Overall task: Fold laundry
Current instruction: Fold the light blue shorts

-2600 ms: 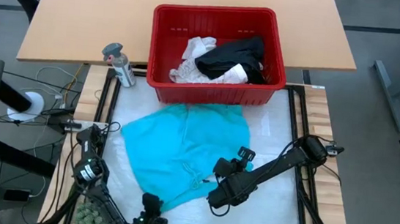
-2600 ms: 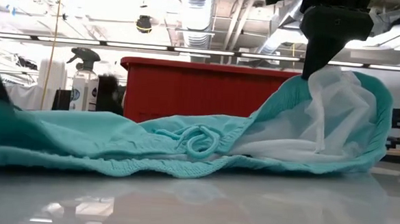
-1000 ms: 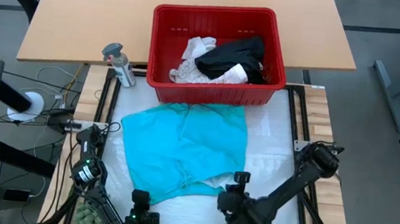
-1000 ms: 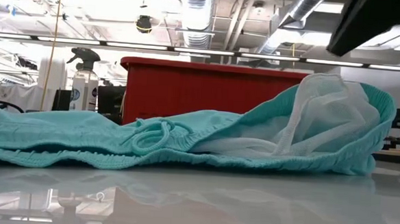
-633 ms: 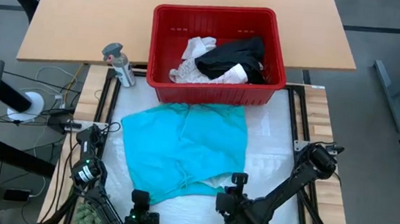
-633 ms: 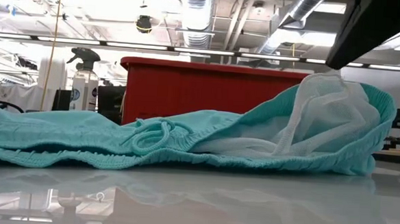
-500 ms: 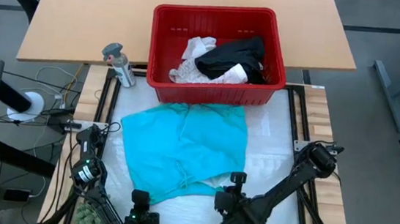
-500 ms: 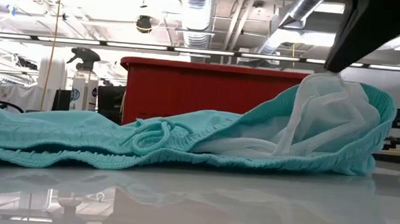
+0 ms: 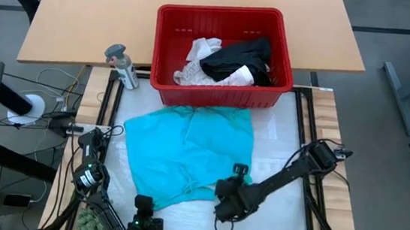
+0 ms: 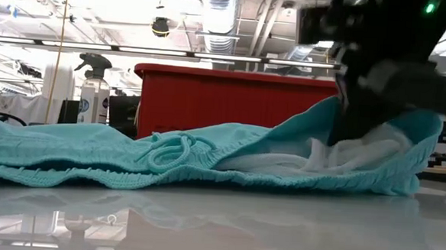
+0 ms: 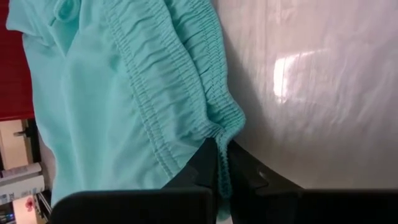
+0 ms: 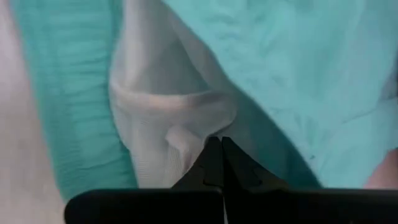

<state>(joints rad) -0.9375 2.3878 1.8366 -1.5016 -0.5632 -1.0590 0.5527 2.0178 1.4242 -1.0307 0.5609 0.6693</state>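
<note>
Teal shorts (image 9: 186, 152) lie spread on the white table top, waistband toward the near edge, with a white mesh liner (image 12: 174, 124) showing at the waist's right end. My left gripper (image 11: 221, 149) is shut on the waistband's near left corner, and in the high view it (image 9: 142, 216) sits at the near edge. My right gripper (image 12: 219, 144) is shut, its tips down against the liner. It shows blurred in the low view (image 10: 353, 120). My left gripper pinches the gathered waistband's corner (image 11: 225, 127) between its two fingers, coming slanting down from the near side. The cloth lies slack on the table beyond the fingers. My right gripper presses its shut fingertips (image 12: 214, 155) slanting down into the white liner (image 12: 186, 143). The liner bunches in a fold beside them and stays low inside the shorts' opening.
A red basket (image 9: 214, 95) holding black (image 9: 237, 58) and white (image 9: 199, 54) garments stands just beyond the shorts. A spray bottle (image 9: 121, 65) stands at the far left. A green fuzzy plant (image 9: 93, 221) sits by the left arm at the near edge.
My right gripper has come down onto the shorts' open waist. The white liner, which stood up in a peak, is now pushed down lower inside the teal cloth.
</note>
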